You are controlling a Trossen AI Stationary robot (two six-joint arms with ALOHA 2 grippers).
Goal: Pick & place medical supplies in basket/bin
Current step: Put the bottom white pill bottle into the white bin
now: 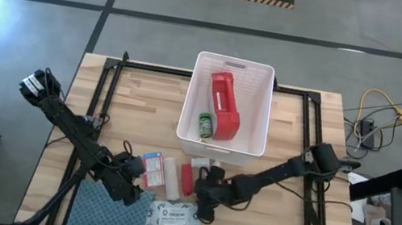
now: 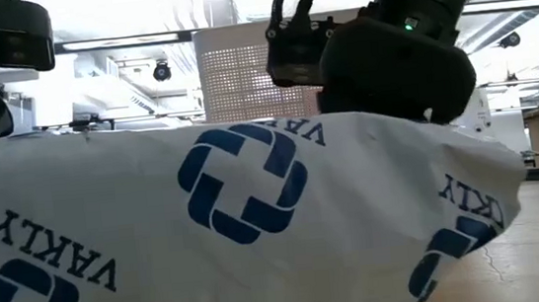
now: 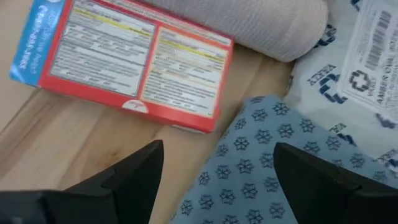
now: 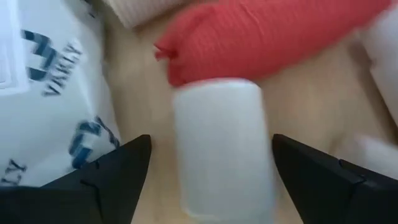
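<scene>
The white slotted bin (image 1: pixel 262 110) stands at the table's far middle and holds the red-and-white first-aid pouch (image 1: pixel 223 104) and a small green bottle (image 1: pixel 205 124). Near the front edge lie a small red-and-blue box (image 1: pixel 151 168), a white roll (image 1: pixel 171 177), a red roll (image 1: pixel 186 180), the white wipes packet (image 1: pixel 173 221) and the blue-grey cloth (image 1: pixel 107 211). My left gripper (image 3: pixel 217 180) is open, low over the cloth's edge beside the box (image 3: pixel 124 62). My right gripper (image 4: pixel 211 180) is open, with a white cylindrical item (image 4: pixel 221 149) lying between its fingers, next to the red roll (image 4: pixel 273 34).
The wipes packet (image 2: pixel 247 223) fills the low view's foreground, with the bin (image 2: pixel 242 74) behind it. A black frame runs along the table's edges (image 1: pixel 100 104). Bare wood shows to the left and right of the bin. Cables and a desk stand off the table's right side.
</scene>
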